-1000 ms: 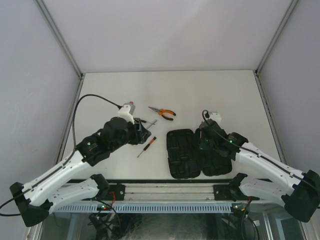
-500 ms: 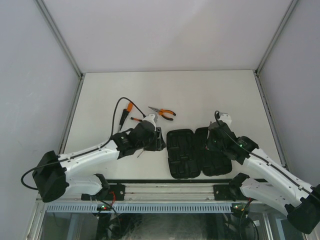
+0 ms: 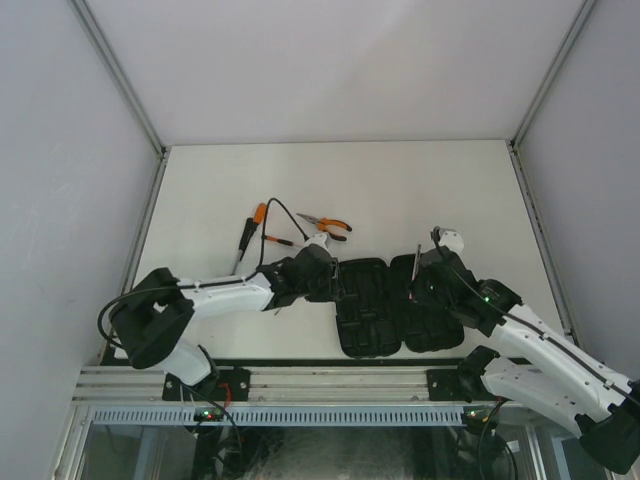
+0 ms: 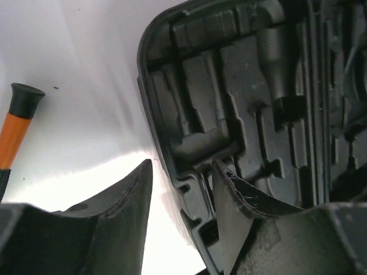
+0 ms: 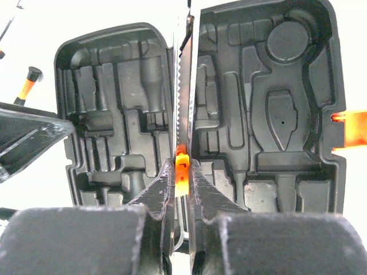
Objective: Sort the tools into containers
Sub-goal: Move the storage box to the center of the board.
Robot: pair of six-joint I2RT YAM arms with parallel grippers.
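Where the black tool case point(image 3: 372, 312) lies open and flat near the bottom centre of the overhead view, both arms reach in over it from the lower corners. The right end effector point(image 5: 182, 164) is closed on a thin orange-handled tool point(image 5: 184, 97), pinching the orange part between its fingers. The tool's toothed metal strip runs straight up the right wrist frame, lined up over the hinge between the case's two moulded halves. Whether the tool touches the case cannot be told. An orange latch point(image 5: 351, 129) sticks out at the case's right edge in that view.

The left end effector point(image 4: 182, 166) stands open at the case's left rim, gripping nothing. One finger point(image 4: 123, 197) is over the white worktop point(image 4: 86, 69) and the other over a moulded slot inside the case, with the rim between them. At the left edge of the left wrist frame lies a screwdriver point(image 4: 12, 134) with an orange handle and black cap.

In the overhead view the needle-nose pliers point(image 3: 327, 225) rest on the worktop just above the case's upper left corner. The other screwdrivers point(image 3: 258, 212) lie left of the pliers, apart from the case.
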